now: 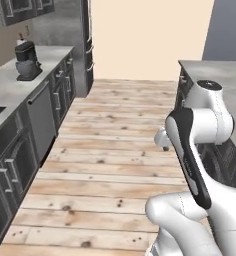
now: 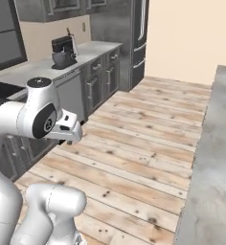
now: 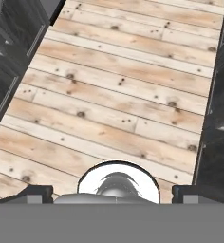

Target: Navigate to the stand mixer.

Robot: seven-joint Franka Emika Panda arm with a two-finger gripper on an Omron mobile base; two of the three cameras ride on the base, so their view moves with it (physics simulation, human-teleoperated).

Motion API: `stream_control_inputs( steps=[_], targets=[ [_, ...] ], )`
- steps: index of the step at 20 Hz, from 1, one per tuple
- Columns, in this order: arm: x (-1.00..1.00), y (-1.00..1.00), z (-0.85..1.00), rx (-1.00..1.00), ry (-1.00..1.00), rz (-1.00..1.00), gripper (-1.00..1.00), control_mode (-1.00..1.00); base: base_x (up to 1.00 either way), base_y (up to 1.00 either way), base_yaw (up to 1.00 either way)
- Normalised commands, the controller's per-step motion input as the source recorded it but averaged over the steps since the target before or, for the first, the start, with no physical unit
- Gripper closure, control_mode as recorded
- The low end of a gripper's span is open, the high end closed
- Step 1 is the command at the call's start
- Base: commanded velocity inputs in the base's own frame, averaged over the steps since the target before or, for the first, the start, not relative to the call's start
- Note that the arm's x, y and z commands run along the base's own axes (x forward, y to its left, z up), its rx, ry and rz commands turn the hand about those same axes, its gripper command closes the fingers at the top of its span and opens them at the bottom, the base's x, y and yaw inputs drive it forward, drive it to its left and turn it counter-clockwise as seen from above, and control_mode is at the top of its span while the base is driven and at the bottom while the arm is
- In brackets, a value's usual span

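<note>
So on the far left, the small black stand mixer with its rounded grey metal bowl (image 1: pixel 27 60) sits on the long grey bench (image 1: pixel 10 85), toward its far end, above dark cabinet fronts. Just past that end stands a tall steel fridge (image 1: pixel 85 45). The middle is all pale wooden plank floor (image 1: pixel 115 145). On the right the white arm is folded up over the floor, well apart from the mixer, beside another grey bench (image 2: pixel 215 158). The claw's dark tips (image 3: pixel 112 193) stand wide apart, holding nothing.
</note>
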Motion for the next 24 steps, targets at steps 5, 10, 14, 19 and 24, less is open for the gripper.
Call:
stream_control_inputs(
  steps=[5,10,14,19,24],
  targets=[
    [0.00,0.00,0.00,0.00,0.00,0.00,-1.00,1.00,1.00,0.01,0.07],
    [0.00,0.00,0.00,0.00,0.00,0.00,-1.00,1.00,1.00,0.12,0.10],
    [0.00,0.00,0.00,0.00,0.00,0.00,-1.00,1.00,1.00,0.15,0.17],
    [0.00,0.00,0.00,0.00,0.00,0.00,-1.00,1.00,1.00,0.20,0.26],
    [0.00,0.00,0.00,0.00,0.00,0.00,-1.00,1.00,1.00,0.16,0.32]
  ],
)
